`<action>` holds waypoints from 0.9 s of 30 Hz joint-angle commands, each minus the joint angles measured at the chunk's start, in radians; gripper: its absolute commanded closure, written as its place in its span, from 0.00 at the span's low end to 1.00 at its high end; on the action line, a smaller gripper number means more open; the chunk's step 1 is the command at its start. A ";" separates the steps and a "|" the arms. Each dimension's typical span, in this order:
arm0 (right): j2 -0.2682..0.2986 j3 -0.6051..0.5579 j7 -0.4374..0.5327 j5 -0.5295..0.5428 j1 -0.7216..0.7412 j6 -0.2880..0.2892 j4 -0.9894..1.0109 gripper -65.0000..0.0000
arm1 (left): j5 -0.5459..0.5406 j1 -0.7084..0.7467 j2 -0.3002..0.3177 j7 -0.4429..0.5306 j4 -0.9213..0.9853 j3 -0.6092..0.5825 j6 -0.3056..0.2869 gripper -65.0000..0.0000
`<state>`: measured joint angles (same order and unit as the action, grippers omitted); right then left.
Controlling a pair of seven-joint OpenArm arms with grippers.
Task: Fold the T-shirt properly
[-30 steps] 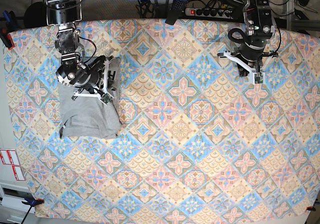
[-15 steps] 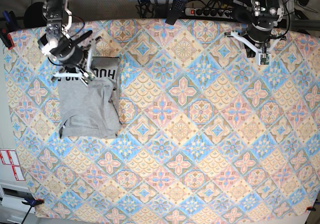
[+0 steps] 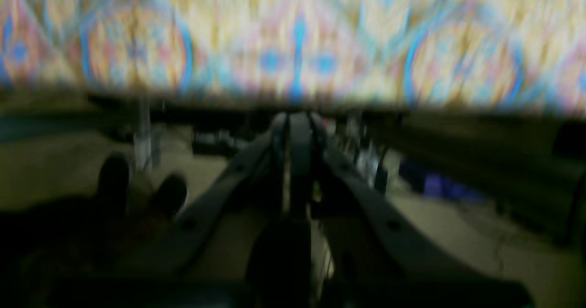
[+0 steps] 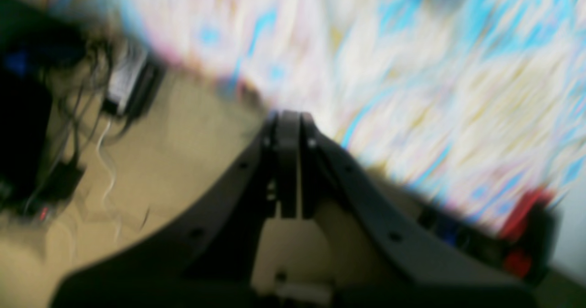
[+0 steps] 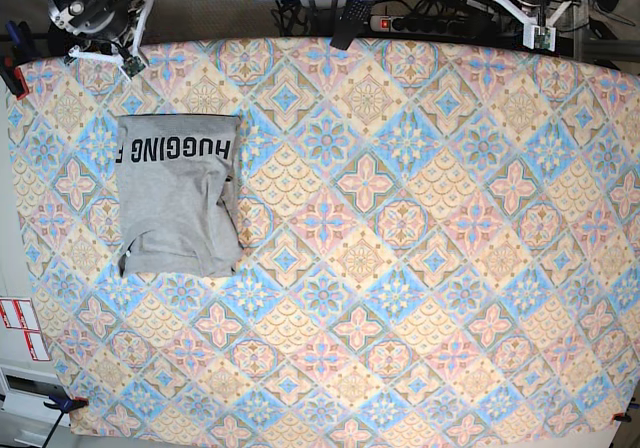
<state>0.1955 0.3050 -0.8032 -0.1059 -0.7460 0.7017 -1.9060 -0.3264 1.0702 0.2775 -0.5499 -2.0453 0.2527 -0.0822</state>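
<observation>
Base view shows you the T-shirt (image 5: 178, 196) folded on the tablecloth (image 5: 400, 268) near its left edge, both the left gripper (image 5: 538, 28) and right gripper (image 5: 125, 56) closed empty; soft, limp cotton, best pinched at a folded edge.

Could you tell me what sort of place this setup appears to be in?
Probably a robotics lab or workshop: a table under a patterned tablecloth with a folded T-shirt, a power strip and cables behind it.
</observation>
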 commanded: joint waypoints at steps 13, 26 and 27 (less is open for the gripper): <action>-0.075 0.066 0.018 0.004 -0.137 -0.004 0.265 1.00 | 0.011 0.040 0.004 0.057 0.317 -0.019 0.002 1.00; -0.070 0.056 0.293 0.001 0.164 -0.004 1.045 1.00 | 0.054 -0.305 -0.021 0.354 1.059 -0.323 0.009 1.00; -0.070 0.056 0.331 0.001 0.188 -0.004 1.106 1.00 | 0.054 -0.339 -0.024 0.376 1.118 -0.344 0.009 1.00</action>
<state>0.1184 0.3565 -0.4618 -0.1047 -0.5369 0.6918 -0.7971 -0.2691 0.7097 0.2508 -0.1757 -0.9295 -0.0891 -0.0746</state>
